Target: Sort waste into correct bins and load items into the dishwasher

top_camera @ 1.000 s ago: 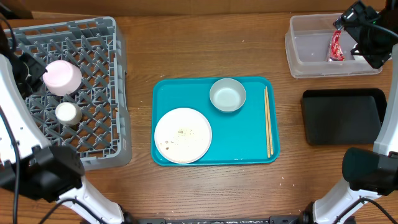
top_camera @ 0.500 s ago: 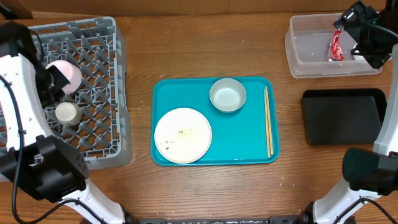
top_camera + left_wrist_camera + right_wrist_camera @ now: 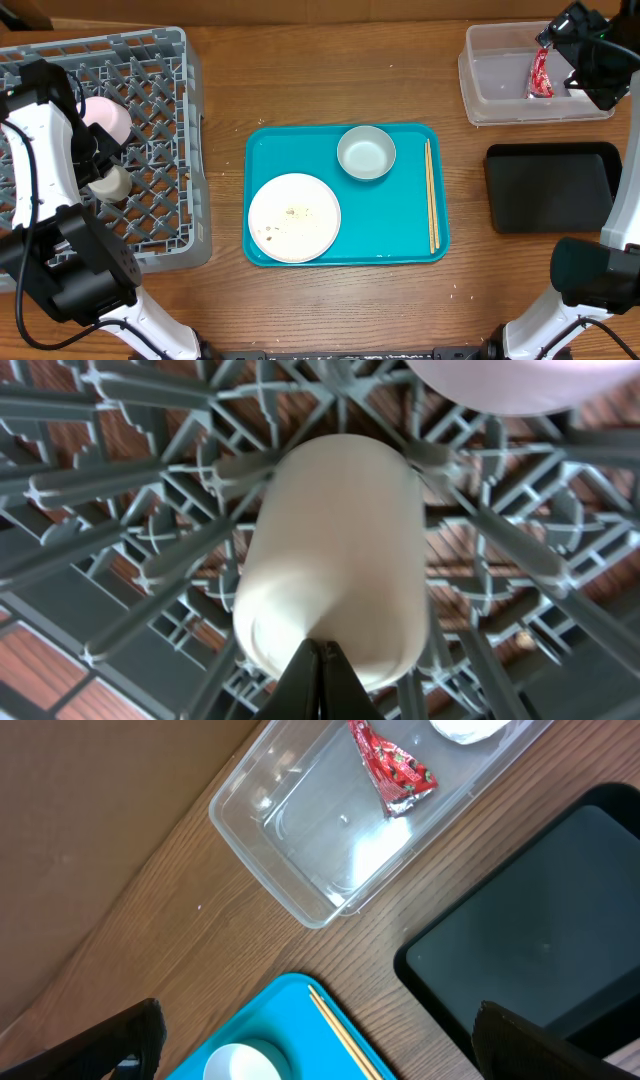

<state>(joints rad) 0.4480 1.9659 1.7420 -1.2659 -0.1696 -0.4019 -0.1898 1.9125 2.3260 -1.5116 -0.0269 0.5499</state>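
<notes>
The grey dishwasher rack [image 3: 150, 70] holds a pale pink upturned bowl [image 3: 110, 113] and a small white cup [image 3: 113, 184]. My left gripper [image 3: 98, 158] hangs over the rack, shut and empty. In the left wrist view its tips [image 3: 322, 660] meet just in front of the cup [image 3: 335, 550], which lies among the lattice bars. On the teal tray sit a white plate [image 3: 294, 217] with crumbs [image 3: 291, 212], a white bowl [image 3: 366, 153] and chopsticks [image 3: 431, 195]. My right gripper [image 3: 585, 55] hangs open above the clear tub [image 3: 500, 80], which holds the red wrapper [image 3: 392, 768] and white napkin [image 3: 465, 728].
A shallow black tray [image 3: 552, 187] lies right of the teal tray [image 3: 400, 235], below the clear tub. The rack's rim runs close to the table's left and back edges. Bare wooden table [image 3: 330, 70] separates rack, teal tray and bins.
My left arm has swung right from the table's left edge over the rack, ending above the white cup and partly covering the pink bowl. The right arm has not moved.
</notes>
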